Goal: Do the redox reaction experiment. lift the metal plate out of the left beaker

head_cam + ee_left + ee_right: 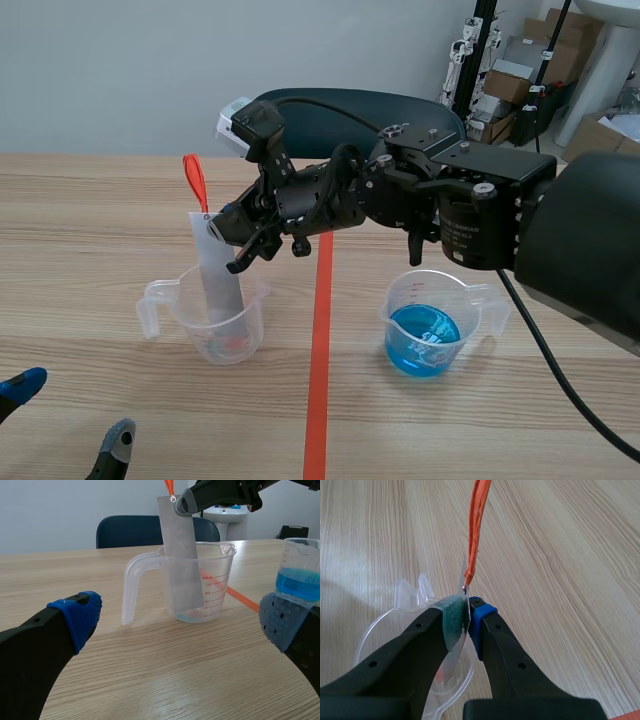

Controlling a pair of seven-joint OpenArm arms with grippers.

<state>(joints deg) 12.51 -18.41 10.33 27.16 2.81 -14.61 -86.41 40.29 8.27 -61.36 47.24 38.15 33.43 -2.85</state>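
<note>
The right arm [470, 215] is black and bulky, built of blocky matte housings studded with small silver screws. A thin black cable [545, 352] trails from it, and a white-and-grey camera box [238, 120] sits at its wrist. The right claw [466, 617] has thick black fingers with round holes, one pad grey-green [451, 625] and one blue. The left claw [180, 620] has dotted blue pads [80, 617].

Soft, even, bright light fills my workspace. The left beaker [247, 325] casts a faint shadow on the table [100, 220]; the metal plate [180, 555] in my right gripper [468, 617] looks matte.
</note>
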